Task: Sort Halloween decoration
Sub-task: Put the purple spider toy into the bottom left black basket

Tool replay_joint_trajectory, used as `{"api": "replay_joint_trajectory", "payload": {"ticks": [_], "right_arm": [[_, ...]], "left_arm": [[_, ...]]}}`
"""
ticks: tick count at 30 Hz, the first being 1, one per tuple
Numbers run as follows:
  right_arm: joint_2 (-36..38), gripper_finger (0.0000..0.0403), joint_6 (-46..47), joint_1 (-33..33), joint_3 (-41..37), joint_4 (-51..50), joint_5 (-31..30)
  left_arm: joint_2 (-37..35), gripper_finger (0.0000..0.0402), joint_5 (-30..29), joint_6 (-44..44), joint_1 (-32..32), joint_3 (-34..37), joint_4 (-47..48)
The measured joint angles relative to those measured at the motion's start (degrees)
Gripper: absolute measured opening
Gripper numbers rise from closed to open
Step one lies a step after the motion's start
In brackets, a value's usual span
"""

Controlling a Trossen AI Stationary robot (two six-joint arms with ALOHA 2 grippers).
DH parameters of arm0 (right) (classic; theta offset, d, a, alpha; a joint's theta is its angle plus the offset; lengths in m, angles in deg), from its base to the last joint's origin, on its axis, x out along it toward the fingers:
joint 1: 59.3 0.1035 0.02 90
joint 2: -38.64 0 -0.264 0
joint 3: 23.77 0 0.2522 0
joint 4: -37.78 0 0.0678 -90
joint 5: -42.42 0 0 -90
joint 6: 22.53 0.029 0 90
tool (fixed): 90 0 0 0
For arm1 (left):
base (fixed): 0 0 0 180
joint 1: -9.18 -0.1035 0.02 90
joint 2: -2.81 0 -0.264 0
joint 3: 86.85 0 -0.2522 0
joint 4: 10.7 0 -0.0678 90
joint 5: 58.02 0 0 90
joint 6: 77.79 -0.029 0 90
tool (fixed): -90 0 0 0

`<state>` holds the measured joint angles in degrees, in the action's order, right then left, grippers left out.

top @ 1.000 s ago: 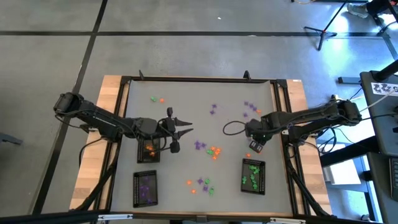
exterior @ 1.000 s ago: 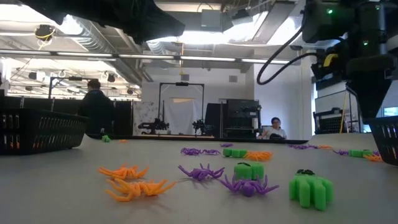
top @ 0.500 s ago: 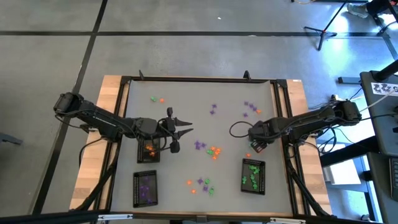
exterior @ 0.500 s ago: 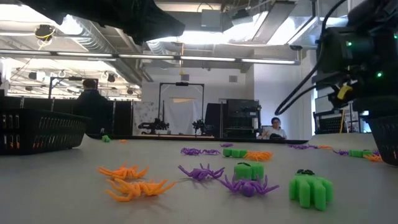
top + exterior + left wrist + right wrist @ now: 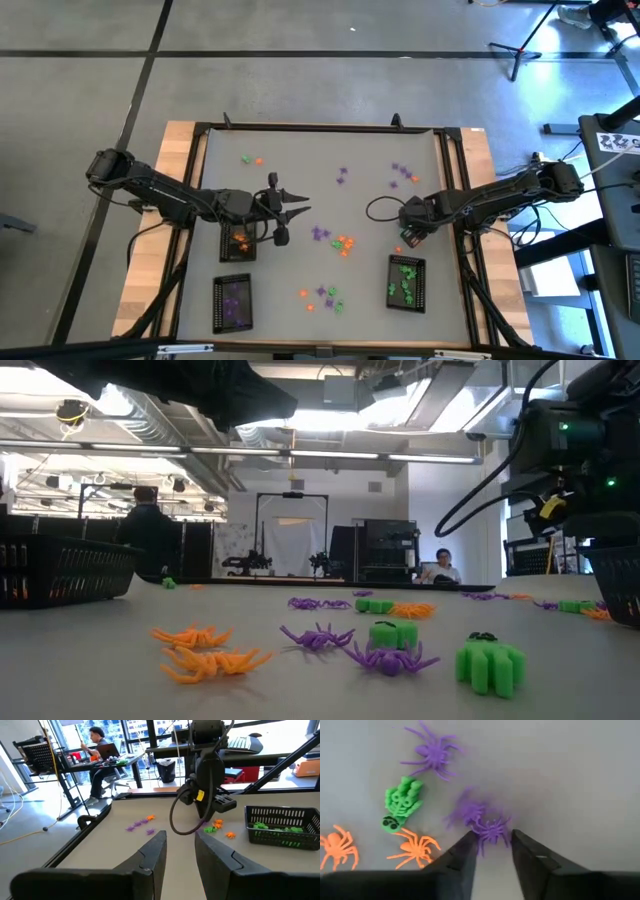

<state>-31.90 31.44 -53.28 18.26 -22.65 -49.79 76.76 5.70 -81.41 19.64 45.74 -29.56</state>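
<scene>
Trinkets lie scattered over the grey table (image 5: 300, 180): a purple/orange/green clump (image 5: 338, 241) mid-table, a small cluster (image 5: 325, 297) toward the near edge, a few purple + orange bits (image 5: 403, 173) far right, a green/orange pair (image 5: 252, 159) far left. Three black mesh trays: one w/ orange pieces (image 5: 238, 241) just beside the left arm, one w/ purple (image 5: 233, 302) near left, one w/ green (image 5: 406, 281) near right.

Left gripper (image 5: 297, 202) hovers left of centre, fingers a little apart, holding nothing. Right gripper (image 5: 490, 851) is right of the mid clump, fingers (image 5: 462, 855) slightly apart and closing; a purple spider (image 5: 491, 830) lies between the tips, w/ a green skeleton hand (image 5: 401, 802) and orange spiders (image 5: 412, 848) beside it. A black cable (image 5: 380, 208) loops over the table by the right arm.

Room beyond: 2 people (image 5: 143, 532) at desks, racks, bright ceiling lights.
</scene>
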Motion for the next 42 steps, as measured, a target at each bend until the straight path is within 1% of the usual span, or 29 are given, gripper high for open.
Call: {"api": "replay_joint_trajectory", "payload": {"ticks": [5, 7, 12, 18, 22, 24, 26, 27, 29, 32, 34, 38, 42], "right_arm": [[-0.05, 0.0028, -1.9, 0.0, 0.27, 0.13, -1.27], [-0.18, 0.0009, -2.94, 0.0, 1.15, -0.53, -1.73], [-0.21, 0.0019, -4.93, -0.09, 5.27, -1.95, -6.06], [-0.22, 0.0004, -9.78, -0.07, 10.77, -1.66, -9.05], [-0.2, 0.0012, -16.69, -0.04, 13.57, 6.76, -8.76], [-0.17, 0.0013, -20.0, -0.04, 14.16, 13.82, -7.3], [-0.17, 0.0013, -23.18, -0.04, 14.25, 21.87, -5.28], [-0.17, 0.0013, -24.61, -0.04, 14.27, 26.02, -4.16], [-0.17, 0.0014, -27.31, -0.04, 14.27, 33.47, -1.89], [-0.17, 0.0014, -30.3, 0.0, 14.29, 42.25, 0.31], [-0.17, 0.0014, -31.63, 0.0, 14.29, 46.15, 0.35], [-1.74, 0.0014, -33.67, 0.0, 14.34, 50.89, 0.73], [-6.14, 0.0014, -35.35, 0.0, 14.36, 55.75, 2.95]], "left_arm": [[0.0, 0.0094, 0.0, 0.05, 0.0, 0.0, 0.0], [0.0, 0.0094, 0.0, 0.07, 0.0, 0.0, 0.0], [0.0, 0.0094, 0.0, 0.11, 0.0, 0.0, 0.0], [-0.02, 0.0094, 0.0, 0.41, 0.0, 0.0, -0.02], [0.03, 0.0094, 1.19, 0.55, 0.0, -0.02, -0.01], [0.91, 0.0094, 3.39, 0.2, 0.0, -0.07, -0.53], [2.55, 0.0094, 6.79, -1.13, 0.07, -0.07, -0.84], [3.76, 0.0094, 7.81, -1.35, 0.07, -0.07, -1.8], [6.12, 0.0094, 8.06, -1.48, 0.05, -0.07, -4.33], [9.55, 0.0094, 8.23, -2.6, -0.62, -0.07, -10.39], [11.69, 0.0094, 9.8, -2.92, -1.28, -0.07, -14.5], [15.05, 0.0094, 15.54, -0.64, -3.31, -0.07, -21.75], [17.93, 0.0094, 20.27, 1.87, -5.05, -1.0, -23.77]]}}
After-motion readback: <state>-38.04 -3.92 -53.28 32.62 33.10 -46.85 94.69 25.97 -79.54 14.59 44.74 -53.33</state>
